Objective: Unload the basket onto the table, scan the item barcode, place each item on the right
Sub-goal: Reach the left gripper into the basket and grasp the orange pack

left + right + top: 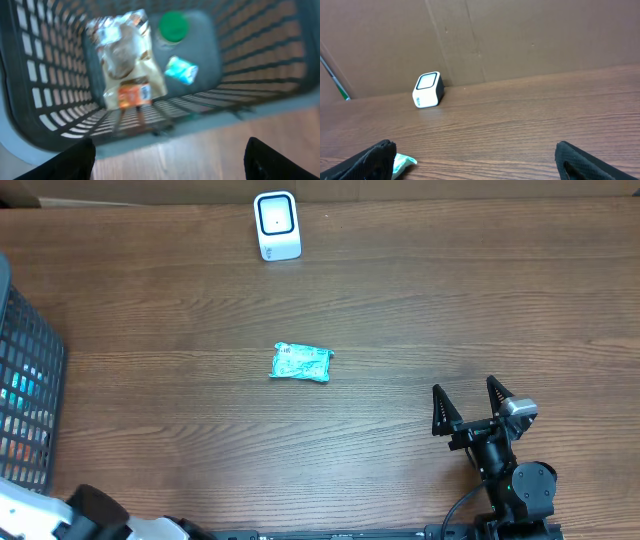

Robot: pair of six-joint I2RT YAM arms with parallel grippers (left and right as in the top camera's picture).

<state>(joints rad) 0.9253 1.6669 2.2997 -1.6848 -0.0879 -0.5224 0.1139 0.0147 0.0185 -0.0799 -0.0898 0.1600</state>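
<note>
Print on the teal packet (301,363) was too small to read; the left gripper (170,165) and right gripper (465,395) stood spread wide, empty.

Right arm (515,480) sits at the lower right of the overhead view, wrist aimed toward the far edge and canted a bit left. Right end effector (467,402) is spread wide with nothing between its black fingers (440,412).

Left arm (95,515) is only partly in the overhead view, white and black links at the lower-left edge. Left end effector (172,160) shows only in its own wrist view: fingers well apart, empty, pitched downward. That view is blurred.
</note>
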